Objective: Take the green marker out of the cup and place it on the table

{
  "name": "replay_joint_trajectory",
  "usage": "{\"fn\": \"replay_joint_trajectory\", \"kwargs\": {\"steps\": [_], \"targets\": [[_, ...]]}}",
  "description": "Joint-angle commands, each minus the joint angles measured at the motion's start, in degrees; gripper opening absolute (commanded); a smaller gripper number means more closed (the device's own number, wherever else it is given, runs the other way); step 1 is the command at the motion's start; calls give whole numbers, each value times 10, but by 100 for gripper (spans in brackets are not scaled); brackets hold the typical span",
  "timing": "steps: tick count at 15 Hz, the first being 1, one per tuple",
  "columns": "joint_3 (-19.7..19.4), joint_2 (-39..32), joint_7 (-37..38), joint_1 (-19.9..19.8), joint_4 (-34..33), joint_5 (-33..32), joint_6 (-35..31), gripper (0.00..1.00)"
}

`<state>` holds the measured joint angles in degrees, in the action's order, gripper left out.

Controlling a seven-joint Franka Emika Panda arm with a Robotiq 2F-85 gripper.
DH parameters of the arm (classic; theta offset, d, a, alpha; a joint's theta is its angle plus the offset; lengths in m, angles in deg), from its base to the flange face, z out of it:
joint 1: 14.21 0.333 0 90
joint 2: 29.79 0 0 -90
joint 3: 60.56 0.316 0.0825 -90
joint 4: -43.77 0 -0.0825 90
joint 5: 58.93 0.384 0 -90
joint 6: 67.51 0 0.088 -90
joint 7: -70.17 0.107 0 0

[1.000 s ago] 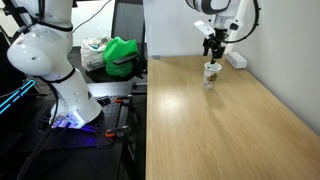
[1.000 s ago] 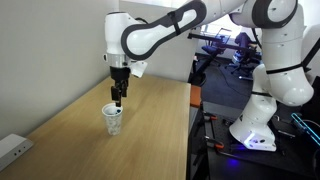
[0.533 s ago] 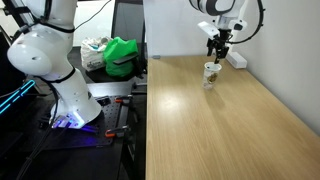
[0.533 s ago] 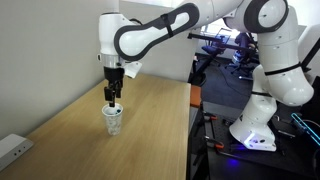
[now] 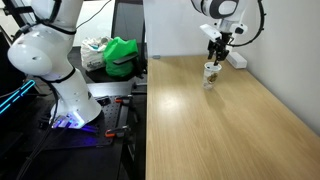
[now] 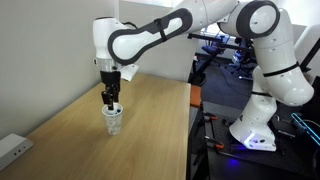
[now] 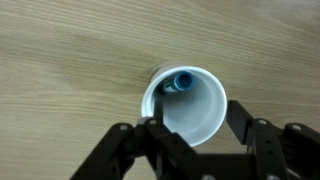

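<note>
A white paper cup (image 7: 203, 112) stands on the wooden table; it shows in both exterior views (image 5: 211, 73) (image 6: 113, 119). A marker with a teal-blue end (image 7: 181, 81) leans inside it against the rim. My gripper (image 7: 195, 126) is open and points straight down over the cup, one finger on each side of the rim. In both exterior views the gripper (image 5: 217, 50) (image 6: 110, 99) hangs just above the cup's mouth. It holds nothing.
A white power strip (image 5: 236, 59) (image 6: 12, 149) lies near the wall by the table's far edge. A green bag (image 5: 122, 55) and my white robot arm (image 5: 45, 50) (image 6: 272, 70) stand beside the table. The wooden tabletop (image 5: 220, 130) stretches wide in front of the cup.
My gripper has come down and shifted sideways until it is centred right over the cup. The cup and marker have not moved.
</note>
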<state>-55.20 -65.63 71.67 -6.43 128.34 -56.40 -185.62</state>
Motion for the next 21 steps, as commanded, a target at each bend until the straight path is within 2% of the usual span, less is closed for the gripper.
{"fn": "replay_joint_trajectory", "kwargs": {"steps": [1, 8, 12, 14, 21], "targets": [[-6, -15, 14, 9, -30, -11, 30, 67], [-11, -18, 25, 12, -26, -12, 27, 59], [-13, -19, 35, 14, -26, -13, 29, 40], [-13, -20, 37, 14, -26, -13, 31, 46], [-17, -27, 58, 15, -32, -13, 47, 48]]}}
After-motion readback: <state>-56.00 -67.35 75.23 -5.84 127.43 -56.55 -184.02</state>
